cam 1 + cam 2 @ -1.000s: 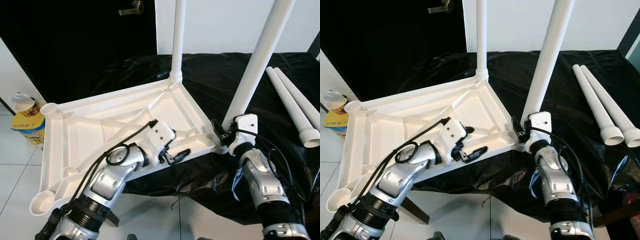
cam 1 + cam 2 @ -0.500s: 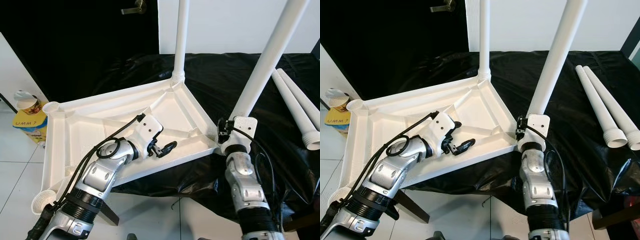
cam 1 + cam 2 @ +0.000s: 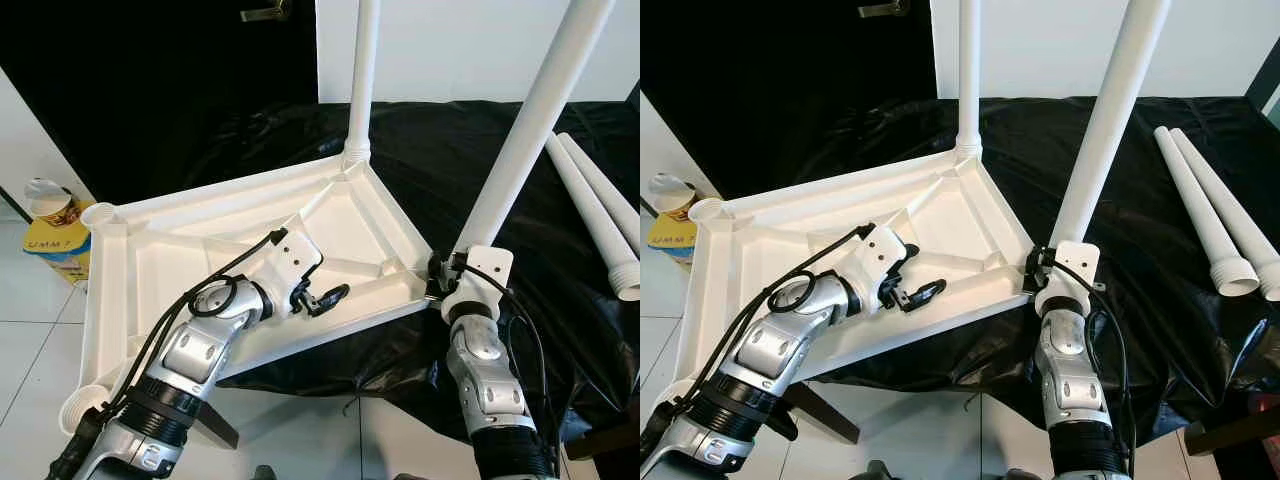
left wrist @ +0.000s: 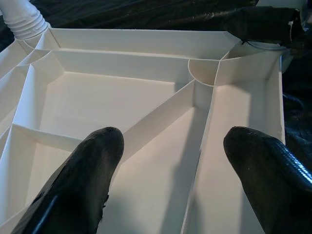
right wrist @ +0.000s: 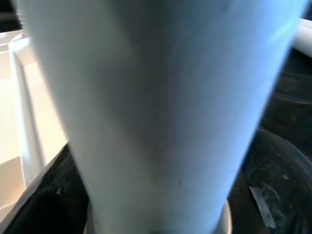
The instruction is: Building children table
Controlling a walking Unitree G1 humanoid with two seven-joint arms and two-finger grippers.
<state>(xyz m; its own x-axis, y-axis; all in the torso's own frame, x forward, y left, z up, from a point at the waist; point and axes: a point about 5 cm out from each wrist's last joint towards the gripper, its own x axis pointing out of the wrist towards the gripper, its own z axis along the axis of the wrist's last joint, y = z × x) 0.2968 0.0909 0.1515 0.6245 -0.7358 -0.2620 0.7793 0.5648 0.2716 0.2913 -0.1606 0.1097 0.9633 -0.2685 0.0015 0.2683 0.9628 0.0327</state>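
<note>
Two white legs stand up from the upturned tabletop [image 3: 160, 260], a white ribbed plastic panel lying underside-up, partly on the black-draped desk [image 3: 440, 170] and partly jutting out over the tiled floor [image 3: 30, 330]. The far leg [image 3: 360, 90] rises from the panel's far corner socket. The near leg [image 3: 525, 140] leans up and away to the right from the panel's near right corner, right where the right hand [image 3: 436, 280] sits.

The right hand is at the foot of this near leg, its black fingers on either side of the tube at the corner; in the right wrist view the pale tube [image 5: 161, 112] looms close between dark finger shapes, so the hand looks pinched on the leg.

The left hand [image 3: 322, 298] hovers inside the panel, over the ribs near its right edge. Its two fingers [image 4: 83, 180] are spread apart with nothing between them but the ribbed compartments below.

Two loose legs [image 3: 600, 220] lie side by side on the black cloth at the far right, their ribbed ends toward the robot. An empty corner socket [image 3: 98, 214] shows at the panel's left far corner. A paper cup [image 3: 45, 200] stands on a yellow box [image 3: 50, 250] on the floor to the left, by the dark door [image 3: 150, 70].
</note>
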